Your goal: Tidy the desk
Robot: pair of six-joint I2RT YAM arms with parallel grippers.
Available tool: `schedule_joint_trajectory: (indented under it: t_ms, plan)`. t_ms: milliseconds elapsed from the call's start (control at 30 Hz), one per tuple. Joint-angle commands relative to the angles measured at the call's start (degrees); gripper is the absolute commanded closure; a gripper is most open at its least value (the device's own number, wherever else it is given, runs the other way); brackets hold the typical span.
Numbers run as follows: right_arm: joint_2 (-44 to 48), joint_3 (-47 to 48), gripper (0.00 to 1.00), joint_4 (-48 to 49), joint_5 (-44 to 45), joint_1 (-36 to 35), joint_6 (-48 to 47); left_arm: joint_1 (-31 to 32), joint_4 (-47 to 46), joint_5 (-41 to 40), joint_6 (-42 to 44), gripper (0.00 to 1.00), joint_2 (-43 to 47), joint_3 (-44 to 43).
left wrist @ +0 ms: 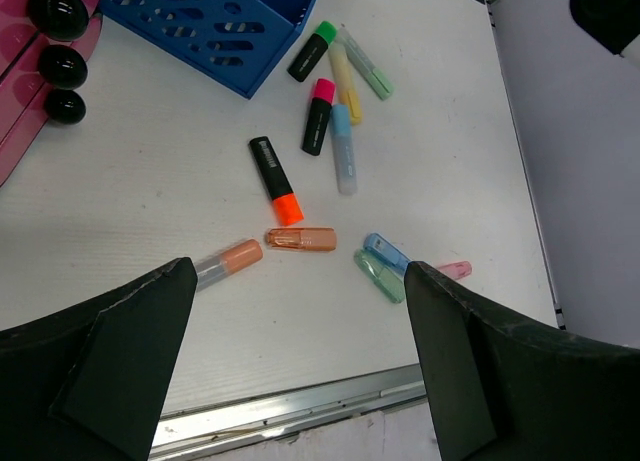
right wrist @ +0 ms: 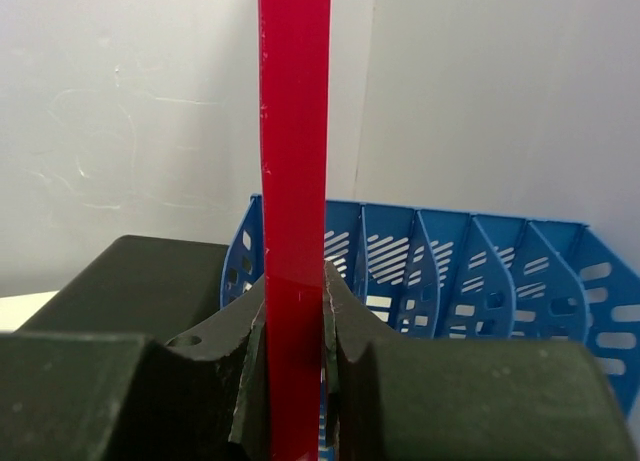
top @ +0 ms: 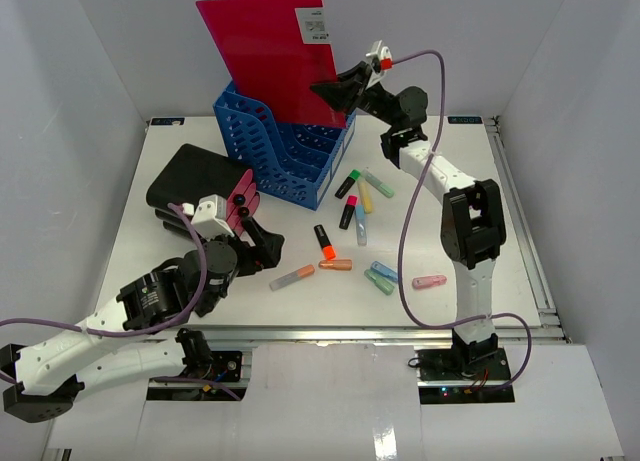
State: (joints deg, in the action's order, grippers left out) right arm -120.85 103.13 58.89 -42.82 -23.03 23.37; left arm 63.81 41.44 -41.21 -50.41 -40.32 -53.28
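The white desk (top: 470, 166) holds a blue slotted file rack (top: 285, 151) at the back left. My right gripper (top: 335, 89) is shut on the edge of a red folder (top: 272, 51) that is held above the rack; the right wrist view shows the folder (right wrist: 294, 181) clamped between both fingers, the rack (right wrist: 480, 271) behind. My left gripper (top: 262, 243) is open and empty, well above the left of the desk. Several highlighters lie loose at the centre: an orange-capped black one (left wrist: 275, 179), an orange one (left wrist: 300, 239), a peach one (left wrist: 228, 261).
A black notebook (top: 190, 176) and a pink case with black knobs (left wrist: 35, 61) lie at the left. More markers: green-capped (left wrist: 312, 49), pink-capped (left wrist: 319, 114), yellow (left wrist: 348, 81), blue (left wrist: 344, 146), small blue (left wrist: 386, 253), green (left wrist: 380, 276) and pink (left wrist: 455, 270) ones. The metal rail (left wrist: 290, 406) runs along the front edge.
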Motion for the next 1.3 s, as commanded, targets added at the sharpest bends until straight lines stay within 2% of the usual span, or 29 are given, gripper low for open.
schedule_joint_trajectory:
  t_ms: [0,767,967,1267]
  plan:
    - [-2.5,-0.4,0.92,7.2,3.0,-1.0,0.6,-0.1,-3.0,1.2,2.4,0.03,0.4,0.2]
    - [-13.2,0.0,0.89,12.8,1.4,-1.5,1.0,-0.2,-8.4,1.8,7.3,0.02,2.0,2.8]
    - [-12.6,-2.9,0.83,14.5,1.0,-1.3,1.2,-0.2,-9.4,2.2,7.8,0.02,1.3,3.6]
    - [-8.7,-9.5,0.64,15.1,-1.0,-1.1,0.1,-0.2,-10.5,3.2,7.7,0.02,1.6,4.4]
